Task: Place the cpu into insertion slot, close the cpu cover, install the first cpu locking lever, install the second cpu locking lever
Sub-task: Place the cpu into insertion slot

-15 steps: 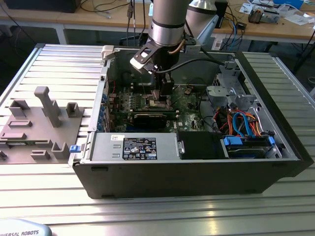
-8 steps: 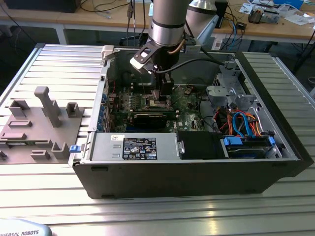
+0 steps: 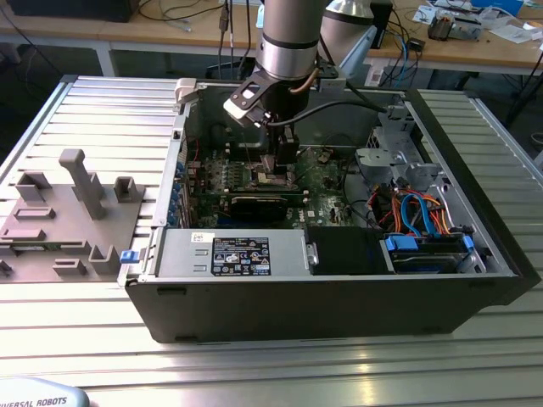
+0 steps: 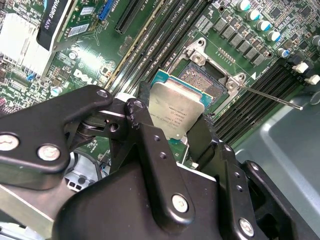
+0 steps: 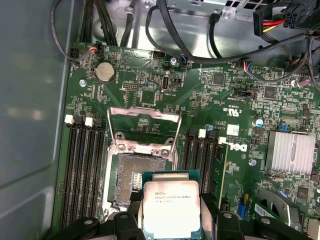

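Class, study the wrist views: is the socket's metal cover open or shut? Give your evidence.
Open. The cover stands swung back from the socket, whose contacts lie bare; the gripper holds the chip, not seated.

Robotics lab or electronics workshop. Evidence: opened desktop computer case (image 3: 339,297) directly beneath the gripper (image 3: 280,174), set on a ribbed aluminium table (image 3: 102,110); grey fixture block (image 3: 59,229) well off to one side of the gripper; wooden workbenches (image 3: 492,52) littered with cables (image 3: 182,15) and parts (image 3: 454,25) beyond it.
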You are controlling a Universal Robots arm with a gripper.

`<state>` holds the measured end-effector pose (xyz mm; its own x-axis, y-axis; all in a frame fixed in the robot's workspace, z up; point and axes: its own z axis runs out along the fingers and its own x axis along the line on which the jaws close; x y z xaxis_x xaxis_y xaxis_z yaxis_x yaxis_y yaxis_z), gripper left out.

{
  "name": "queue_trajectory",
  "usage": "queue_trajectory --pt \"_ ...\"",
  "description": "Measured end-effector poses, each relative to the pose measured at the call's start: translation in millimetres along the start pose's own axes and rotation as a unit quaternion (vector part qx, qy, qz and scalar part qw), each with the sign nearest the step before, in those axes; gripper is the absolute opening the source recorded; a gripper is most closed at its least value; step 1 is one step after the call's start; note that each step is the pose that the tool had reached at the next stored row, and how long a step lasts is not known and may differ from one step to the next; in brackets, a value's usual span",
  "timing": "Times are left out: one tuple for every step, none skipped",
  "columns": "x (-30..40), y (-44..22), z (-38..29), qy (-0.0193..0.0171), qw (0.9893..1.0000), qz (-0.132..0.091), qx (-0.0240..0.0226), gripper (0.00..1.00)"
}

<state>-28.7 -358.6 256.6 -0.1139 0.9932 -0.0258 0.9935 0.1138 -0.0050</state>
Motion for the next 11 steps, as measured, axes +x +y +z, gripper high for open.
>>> queue_trajectory --pt "0.0 0.0 0.0 0.0000 1.0000 0.000 0.0000 0.54" --pt "0.0 0.0 0.0 0.0000 1.0000 0.001 0.0000 0.54" --pt "0.0 0.0 0.0 0.0000 1.0000 0.002 0.0000 0.54" --pt "0.0 0.0 0.0 0.0000 1.0000 0.002 0.0001 0.54" --pt "0.0 0.0 0.1 0.0000 1.0000 0.003 0.0001 0.54" --pt "0.0 0.0 0.1 0.0000 1.0000 0.004 0.0001 0.54" --pt "0.0 0.0 0.1 0.0000 1.0000 0.004 0.0001 0.54" --pt "0.0 0.0 0.2 0.0000 1.0000 0.005 0.0001 0.54" --pt "0.0 0.0 0.2 0.0000 1.0000 0.006 0.0002 0.54" --pt "0.0 0.0 0.2 0.0000 1.0000 0.006 0.0002 0.54" --pt "0.0 0.0 0.2 0.0000 1.0000 0.007 0.0002 0.54"
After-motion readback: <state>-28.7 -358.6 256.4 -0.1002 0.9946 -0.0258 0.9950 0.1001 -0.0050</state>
